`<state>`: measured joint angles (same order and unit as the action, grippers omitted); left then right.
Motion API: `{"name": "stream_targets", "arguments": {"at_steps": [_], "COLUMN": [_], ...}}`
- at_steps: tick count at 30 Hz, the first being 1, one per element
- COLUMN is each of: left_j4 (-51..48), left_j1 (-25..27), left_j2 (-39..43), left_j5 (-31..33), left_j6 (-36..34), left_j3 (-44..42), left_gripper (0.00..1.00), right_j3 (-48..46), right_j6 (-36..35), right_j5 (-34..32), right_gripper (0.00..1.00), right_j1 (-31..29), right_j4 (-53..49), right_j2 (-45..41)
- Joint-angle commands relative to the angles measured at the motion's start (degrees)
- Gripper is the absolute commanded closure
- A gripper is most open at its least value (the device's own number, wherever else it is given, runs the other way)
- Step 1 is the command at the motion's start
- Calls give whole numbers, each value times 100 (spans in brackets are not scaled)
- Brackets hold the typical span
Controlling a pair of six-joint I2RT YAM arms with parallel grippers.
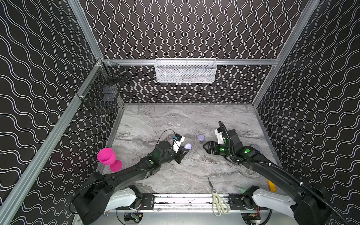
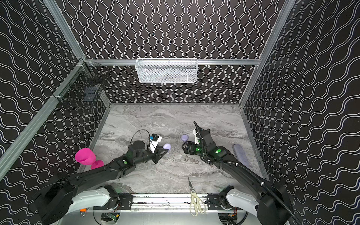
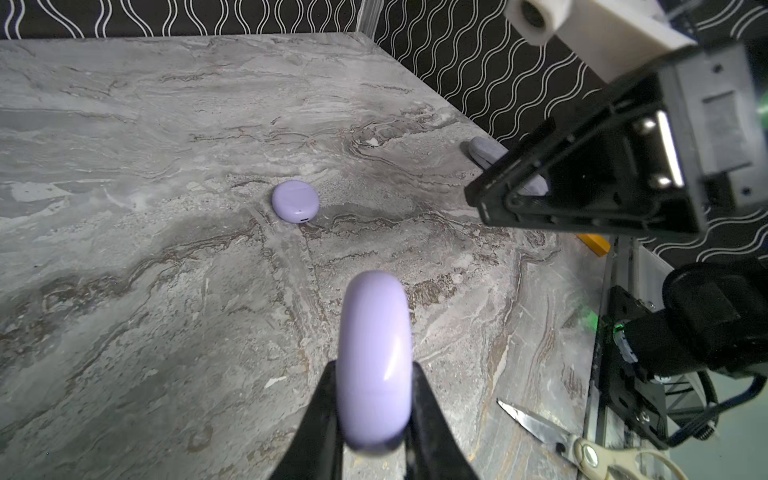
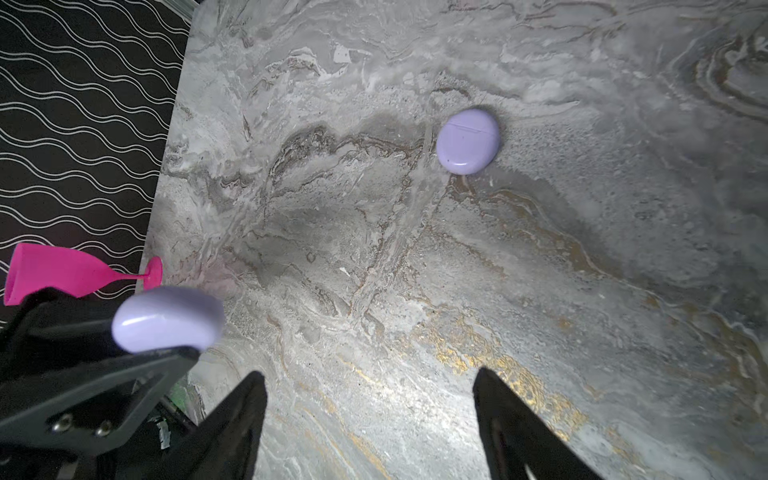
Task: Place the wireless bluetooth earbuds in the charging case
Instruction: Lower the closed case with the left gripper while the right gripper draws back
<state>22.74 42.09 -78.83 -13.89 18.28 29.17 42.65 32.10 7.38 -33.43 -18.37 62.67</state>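
Note:
A round lavender charging case (image 1: 188, 146) (image 2: 167, 146) is held on edge above the marble table, closed, with my left gripper (image 1: 186, 150) (image 3: 374, 374) shut on its flat sides. It fills the near part of the left wrist view as the held case (image 3: 374, 357). A second closed lavender case (image 1: 201, 137) (image 2: 184, 137) (image 3: 295, 201) (image 4: 468, 141) lies flat on the table between the arms. My right gripper (image 1: 205, 149) (image 4: 370, 376) hangs open just right of it, nothing between its fingers. The earbuds are out of view.
A pink goblet (image 1: 109, 157) stands at the table's left edge. Scissors (image 1: 218, 196) lie at the front edge. A grey-lavender oblong thing (image 2: 240, 153) lies by the right wall. A white mesh basket (image 1: 186, 71) and a black wire basket (image 1: 103, 89) hang on the walls.

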Motion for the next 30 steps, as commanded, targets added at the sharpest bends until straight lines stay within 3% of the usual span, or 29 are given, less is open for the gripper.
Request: {"name": "stream_targets", "arguments": {"at_steps": [1, 12, 30], "left_j4": [366, 475, 915], "left_j1": [-148, -477, -1099], "left_j2": [-358, -1489, -3195], "left_j5": [-382, -836, -1750], "left_j6": [399, 933, 2146], "left_j3": [221, 827, 1503], "left_gripper": [79, 79, 80], "right_j3": [-122, -402, -697], "right_j6": [1, -81, -141], "right_j5": [-214, -199, -130], "right_gripper": [12, 1, 1], "right_j1": [68, 297, 391], "right_j4": [106, 123, 185], "right_j2": [-151, -462, -630]}}
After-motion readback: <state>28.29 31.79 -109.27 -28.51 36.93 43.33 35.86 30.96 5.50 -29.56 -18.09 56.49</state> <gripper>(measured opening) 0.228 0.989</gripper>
